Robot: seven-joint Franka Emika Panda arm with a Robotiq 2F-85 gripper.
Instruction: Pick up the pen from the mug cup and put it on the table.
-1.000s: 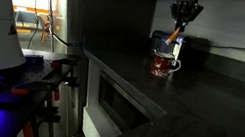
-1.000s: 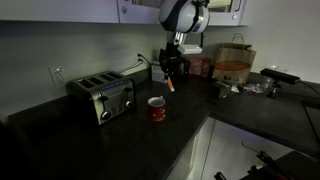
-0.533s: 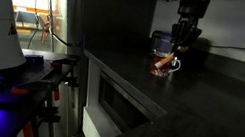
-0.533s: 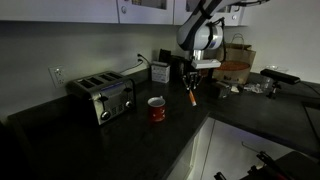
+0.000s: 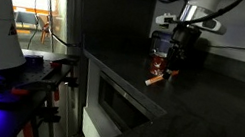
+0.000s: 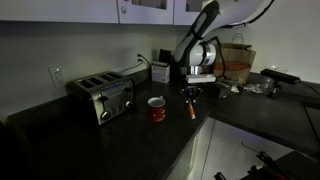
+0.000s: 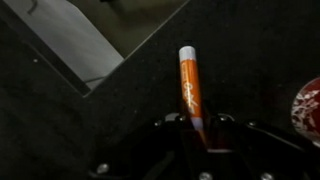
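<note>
One pen [image 7: 190, 85], orange w/ a paler end, is clamped in your gripper [image 7: 193, 123]; the jaws are closed on its near end in the wrist view. It hangs tilted, low over the table [image 6: 110, 145], outside the mug cup [image 6: 157, 108] & just beside it. Can't tell if the tip touches the surface. Toaster [image 6: 100, 97] stands well apart.

Arm [image 6: 200, 52]: rounded white shells alternating with dark sections, seen upper right in an exterior view. Gripper [image 7: 193, 130]: black, angular body along the wrist view's lower edge, with small pale spots resembling screw heads.
</note>
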